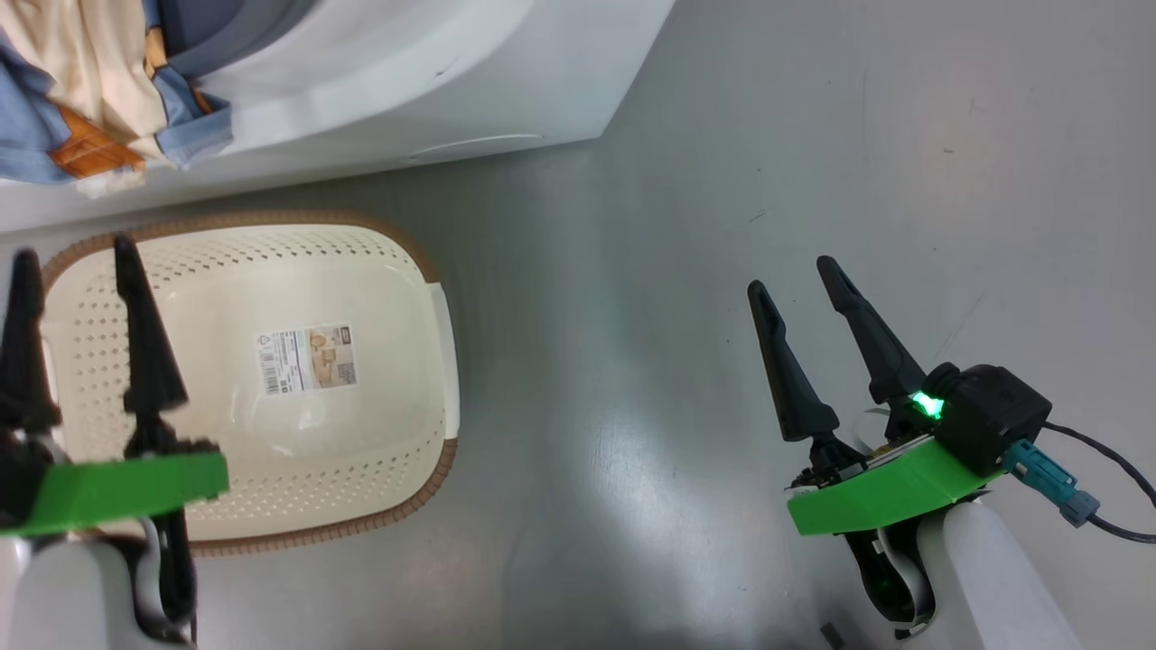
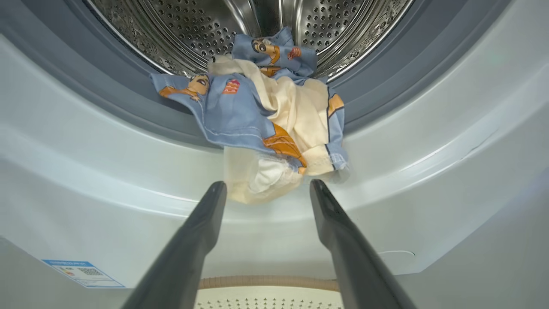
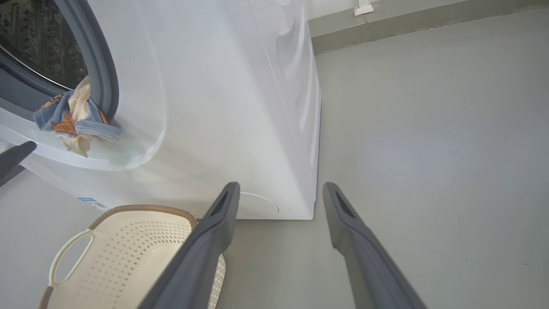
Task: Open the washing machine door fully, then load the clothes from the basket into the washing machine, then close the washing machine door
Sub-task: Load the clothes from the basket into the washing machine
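- Loosely, the clothes [image 2: 266, 116] hung from the mouth of the washing machine [image 2: 85, 184], their length running from the drum [image 2: 180, 34] out over the grey gasket [image 2: 107, 98] and down the white front.
- We saw the basket [image 1: 433, 487] on the floor [image 1: 813, 135] just before the machine, its left end partly hidden behind the left gripper [image 1: 74, 250].
- Both grippers pointed toward the machine, fingers spread, holding nothing; the right gripper [image 1: 792, 274] hovered over the floor, well apart from the basket.

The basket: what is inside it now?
A label lies on the floor of the basket; nothing else shows inside. The left gripper covers part of its left side.
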